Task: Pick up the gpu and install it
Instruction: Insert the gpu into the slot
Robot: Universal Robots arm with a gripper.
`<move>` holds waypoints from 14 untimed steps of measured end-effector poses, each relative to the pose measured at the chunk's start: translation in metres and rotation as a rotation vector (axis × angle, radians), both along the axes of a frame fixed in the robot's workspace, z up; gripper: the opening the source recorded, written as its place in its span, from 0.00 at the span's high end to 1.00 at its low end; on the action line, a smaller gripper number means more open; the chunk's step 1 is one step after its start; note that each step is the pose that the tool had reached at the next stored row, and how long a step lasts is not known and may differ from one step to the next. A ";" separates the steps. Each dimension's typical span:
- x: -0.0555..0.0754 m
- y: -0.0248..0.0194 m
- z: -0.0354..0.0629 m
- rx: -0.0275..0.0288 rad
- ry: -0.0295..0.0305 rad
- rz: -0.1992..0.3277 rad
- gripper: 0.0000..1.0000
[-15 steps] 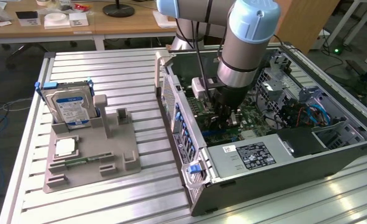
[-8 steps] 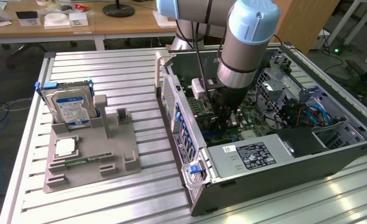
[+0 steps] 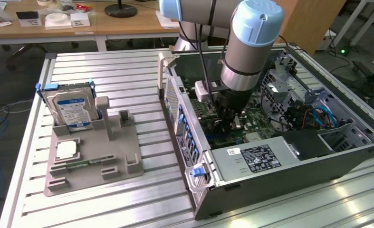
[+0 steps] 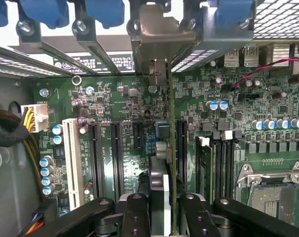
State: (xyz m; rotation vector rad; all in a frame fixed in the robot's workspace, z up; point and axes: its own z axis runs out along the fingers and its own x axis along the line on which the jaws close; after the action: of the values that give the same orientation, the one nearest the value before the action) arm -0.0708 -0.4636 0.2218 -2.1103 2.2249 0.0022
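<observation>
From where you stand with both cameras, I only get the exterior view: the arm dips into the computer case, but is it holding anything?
Observer: Yes. In the wrist view the gripper is shut on the gpu, seen edge-on.
Operator: Where is the card pointing?
Observer: Its silver bracket sits up against the case's rear slot openings.
Operator: What lies under it?
Observer: The green motherboard, with black expansion slots beside the card.
</observation>
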 end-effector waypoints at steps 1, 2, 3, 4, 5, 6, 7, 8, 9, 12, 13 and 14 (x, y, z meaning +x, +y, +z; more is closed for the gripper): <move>0.000 0.0000 -0.0002 0.0002 0.0000 0.000 0.72; 0.000 0.0001 -0.0004 0.0005 0.0000 0.000 0.72; 0.000 0.0001 -0.0005 0.0007 0.0000 0.000 0.72; 0.000 0.0001 -0.0005 0.0008 0.0000 0.000 0.72; 0.000 0.0002 0.0002 0.0012 -0.0001 0.000 0.72; 0.000 0.0004 0.0015 0.0032 -0.0011 0.000 0.72; 0.000 0.0004 0.0025 0.0033 -0.0011 0.000 0.72; 0.000 0.0003 0.0033 0.0019 -0.0005 0.000 0.72; 0.000 0.0002 0.0038 0.0010 -0.0001 0.000 0.72; 0.000 0.0002 0.0040 0.0011 -0.0001 0.000 0.72; 0.000 0.0002 0.0040 0.0011 -0.0001 0.000 0.72; 0.000 0.0002 0.0040 0.0011 -0.0001 0.000 0.72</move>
State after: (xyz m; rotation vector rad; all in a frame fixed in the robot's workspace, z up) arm -0.0707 -0.4635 0.2258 -2.1098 2.2242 0.0033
